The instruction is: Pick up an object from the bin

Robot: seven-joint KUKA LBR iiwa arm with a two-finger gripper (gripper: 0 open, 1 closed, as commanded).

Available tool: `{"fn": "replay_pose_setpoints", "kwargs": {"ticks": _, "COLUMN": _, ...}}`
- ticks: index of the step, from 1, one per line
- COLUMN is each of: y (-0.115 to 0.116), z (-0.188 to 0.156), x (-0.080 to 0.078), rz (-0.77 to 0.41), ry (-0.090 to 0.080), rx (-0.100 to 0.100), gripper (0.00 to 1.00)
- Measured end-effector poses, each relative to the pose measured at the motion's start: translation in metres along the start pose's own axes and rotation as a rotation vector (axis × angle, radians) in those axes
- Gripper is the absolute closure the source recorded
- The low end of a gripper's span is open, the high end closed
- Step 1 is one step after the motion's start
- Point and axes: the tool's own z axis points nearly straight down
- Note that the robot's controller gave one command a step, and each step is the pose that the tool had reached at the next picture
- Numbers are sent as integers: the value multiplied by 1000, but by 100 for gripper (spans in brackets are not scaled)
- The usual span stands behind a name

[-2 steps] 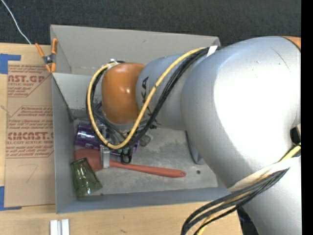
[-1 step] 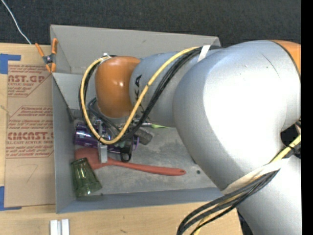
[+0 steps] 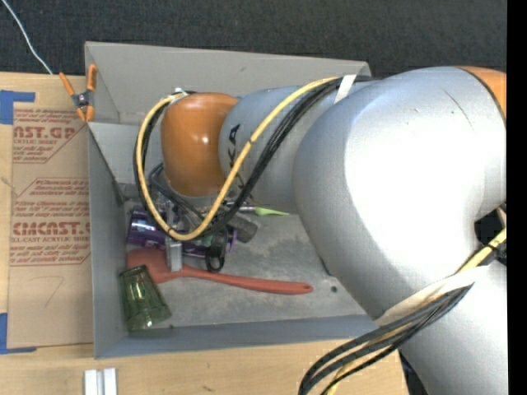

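My gripper [image 3: 174, 255] is low in the left part of the bin, under the orange wrist cover and its cables. It is over a purple object [image 3: 142, 230] that lies by the left wall and is partly hidden by the gripper. Just in front of it lies a red long-handled utensil [image 3: 247, 283], its flat head toward the left and its handle running right. A green translucent cup [image 3: 143, 299] lies on its side in the front left corner.
A thin green stick-like thing [image 3: 273, 212] pokes out from behind the arm at mid-bin. The big grey arm covers the bin's right and rear parts. Bare floor shows between the red utensil and the front wall.
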Motion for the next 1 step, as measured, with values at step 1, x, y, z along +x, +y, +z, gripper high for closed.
{"fn": "replay_pose_setpoints", "kwargs": {"ticks": 1, "y": 0, "z": 0, "x": 0, "rz": 0, "ry": 1, "rx": 0, "gripper": 100}}
